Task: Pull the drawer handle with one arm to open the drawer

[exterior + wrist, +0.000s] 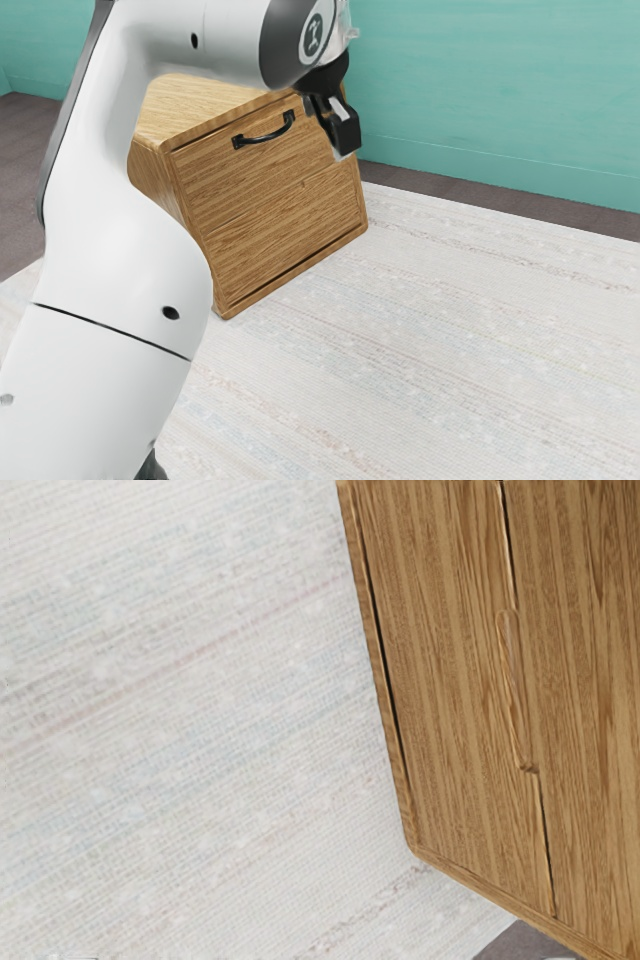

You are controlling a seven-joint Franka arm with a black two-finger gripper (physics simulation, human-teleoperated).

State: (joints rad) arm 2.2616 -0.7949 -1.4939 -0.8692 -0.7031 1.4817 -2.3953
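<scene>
No words, numbers or brand names can be read anywhere. A dark round cap (313,27) on the arm (110,260) bears a small white mark, too unclear to read.

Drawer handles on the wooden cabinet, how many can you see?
1. The black handle sits near the top of the cabinet front, on the exterior view's left of the end effector. Other sides are hidden.

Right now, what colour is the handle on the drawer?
Black. The curved handle stands out against the wooden drawer front, best seen in the exterior view.
</scene>
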